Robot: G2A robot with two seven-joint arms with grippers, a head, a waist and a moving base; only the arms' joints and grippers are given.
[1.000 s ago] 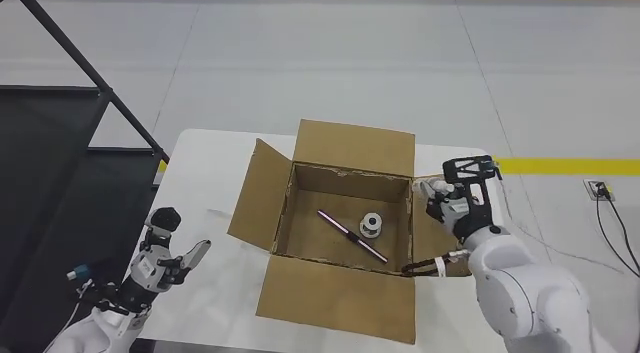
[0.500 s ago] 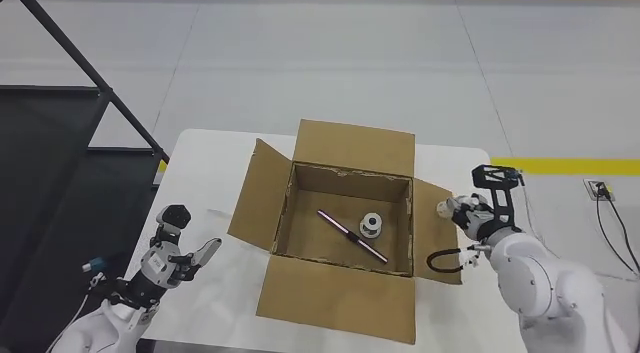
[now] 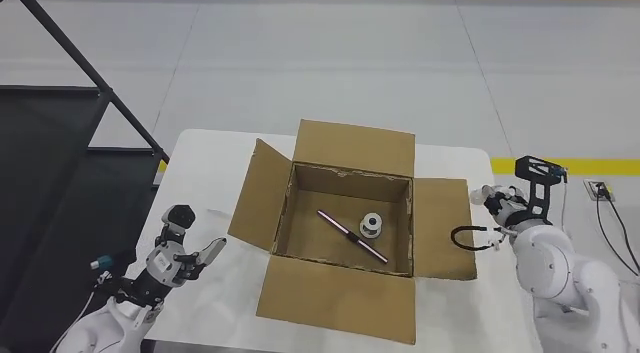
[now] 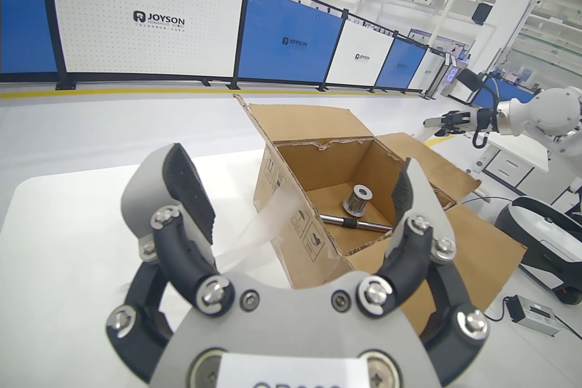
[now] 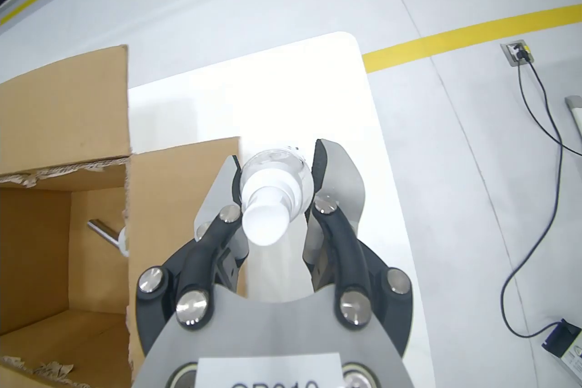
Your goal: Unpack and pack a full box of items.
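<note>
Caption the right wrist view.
Right end effector grips a clear white-capped bottle beside the open cardboard box.

Bottle (image 5: 272,189) farther from box (image 3: 340,298)

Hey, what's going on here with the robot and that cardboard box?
The robot is partway through unpacking an open cardboard box on a white table. Its right gripper has its fingers closed on a small clear bottle with a white cap, held outside the box, beside the right flap and near the table's right edge. The left gripper is open and holds nothing, on the left side of the table. A metal rod and a metal pulley lie in the box.
</note>
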